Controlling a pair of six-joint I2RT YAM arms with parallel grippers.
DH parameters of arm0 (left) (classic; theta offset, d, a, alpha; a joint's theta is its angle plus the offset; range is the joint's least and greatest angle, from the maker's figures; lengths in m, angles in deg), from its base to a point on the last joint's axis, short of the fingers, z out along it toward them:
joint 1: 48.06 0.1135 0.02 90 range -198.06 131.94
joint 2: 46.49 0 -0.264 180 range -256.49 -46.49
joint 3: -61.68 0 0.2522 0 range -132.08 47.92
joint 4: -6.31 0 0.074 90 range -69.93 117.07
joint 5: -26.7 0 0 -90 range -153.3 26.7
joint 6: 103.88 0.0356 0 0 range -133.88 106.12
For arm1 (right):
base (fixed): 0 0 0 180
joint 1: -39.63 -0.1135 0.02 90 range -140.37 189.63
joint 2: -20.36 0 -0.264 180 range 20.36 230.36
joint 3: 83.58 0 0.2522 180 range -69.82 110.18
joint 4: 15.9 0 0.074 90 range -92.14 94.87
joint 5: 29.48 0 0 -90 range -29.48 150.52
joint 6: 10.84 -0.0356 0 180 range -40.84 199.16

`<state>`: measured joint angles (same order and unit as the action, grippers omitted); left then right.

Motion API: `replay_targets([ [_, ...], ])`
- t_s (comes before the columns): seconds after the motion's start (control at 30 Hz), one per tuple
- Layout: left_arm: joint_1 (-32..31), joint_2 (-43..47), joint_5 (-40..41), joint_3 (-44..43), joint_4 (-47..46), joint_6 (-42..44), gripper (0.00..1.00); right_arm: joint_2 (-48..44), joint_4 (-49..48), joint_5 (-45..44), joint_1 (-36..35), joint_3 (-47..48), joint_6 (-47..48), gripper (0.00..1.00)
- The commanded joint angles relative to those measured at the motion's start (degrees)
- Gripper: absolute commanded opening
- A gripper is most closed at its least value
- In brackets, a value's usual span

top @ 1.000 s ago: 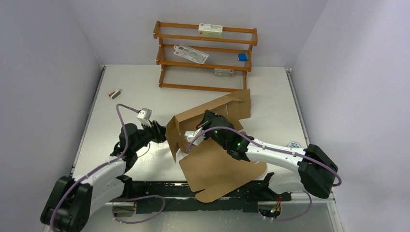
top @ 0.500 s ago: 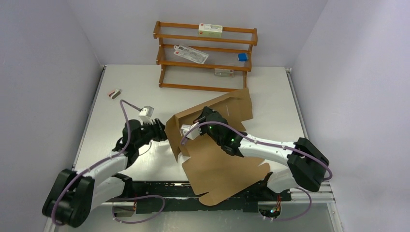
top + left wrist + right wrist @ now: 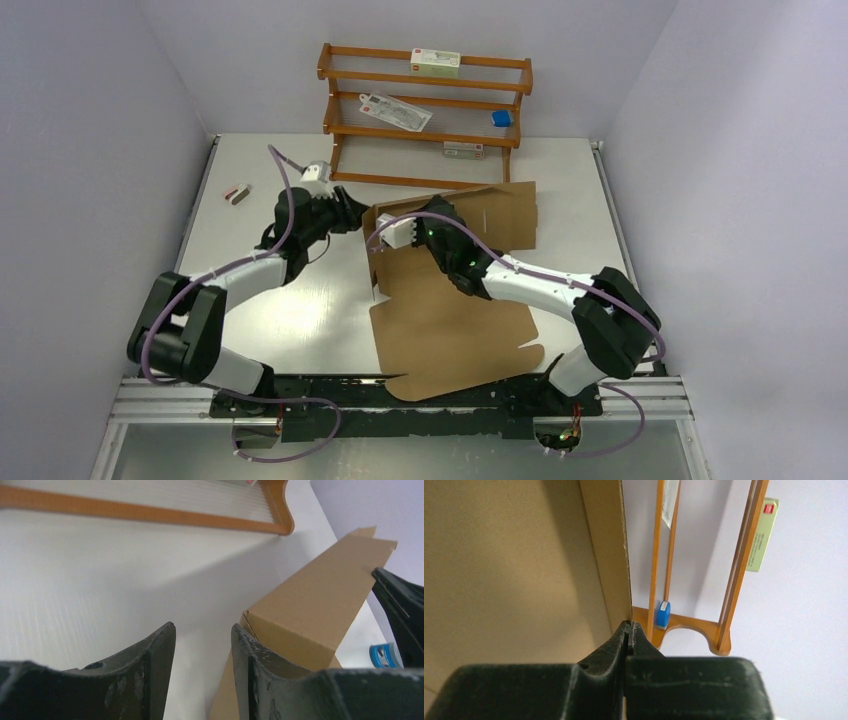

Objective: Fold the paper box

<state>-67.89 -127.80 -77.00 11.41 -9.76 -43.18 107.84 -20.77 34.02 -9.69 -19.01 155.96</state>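
My left hand (image 3: 203, 628) hovers with its fingers apart and nothing between them, just beside a raised corner of the paper box (image 3: 450, 325). The box lies half-folded at the middle of the desk (image 3: 250, 300). My right hand (image 3: 628, 626), fingers pressed together, sets its tips against an upright box wall. A wooden rack (image 3: 425, 110) stands behind.

Setting: we record a white counter (image 3: 215, 250) enclosed by pale lavender walls (image 3: 90, 110) on the left, back and right, evenly lit, with a soft glare toward its front. An orange-brown wooden rack (image 3: 400, 134) of three tiers stands at the back by the wall, carrying white printed cartons (image 3: 435, 63) and a small blue item (image 3: 501, 118). A metal rail (image 3: 160, 400) runs along the counter's near edge.
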Motion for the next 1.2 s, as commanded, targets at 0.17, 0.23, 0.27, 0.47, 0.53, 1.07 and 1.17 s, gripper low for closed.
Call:
replay_targets([
  [0.17, 1.47, -8.2, -3.25, -7.71, -6.76, 2.38, 0.5, -0.18, -4.73, -0.07, 2.69, 1.35, -1.45, 0.0],
  [0.23, 1.4, -7.82, -6.06, -5.04, -10.33, 1.69, 0.5, -1.63, -4.65, 0.5, 2.5, -0.78, -0.71, 0.0],
  [0.27, 1.38, -7.09, -6.74, -2.96, -13.21, 0.98, 0.5, -2.56, -5.51, 1.17, 2.33, -2.44, 0.1, 0.0],
  [0.47, -0.45, -3.44, -6.02, 5.13, -16.4, 0.64, 0.49, -6.77, -12.13, 2.85, 1.32, -11.02, 5.0, 0.0],
  [0.53, -1.85, -2.44, -5.07, 6.88, -16.17, 1.25, 0.49, -7.65, -12.92, 2.76, 1.25, -12.49, 5.68, 0.0],
  [1.07, -4.01, 8.61, 3.28, 9.46, 0.05, 3.58, 0.51, -14.22, 7.74, 13.69, 3.01, -6.69, -4.1, 0.17],
  [1.17, -3.98, 10.74, 3.18, 9.71, 2.02, 3.33, 0.51, -14.91, 12.99, 17.95, 4.51, -4.45, -6.52, 0.21],
])
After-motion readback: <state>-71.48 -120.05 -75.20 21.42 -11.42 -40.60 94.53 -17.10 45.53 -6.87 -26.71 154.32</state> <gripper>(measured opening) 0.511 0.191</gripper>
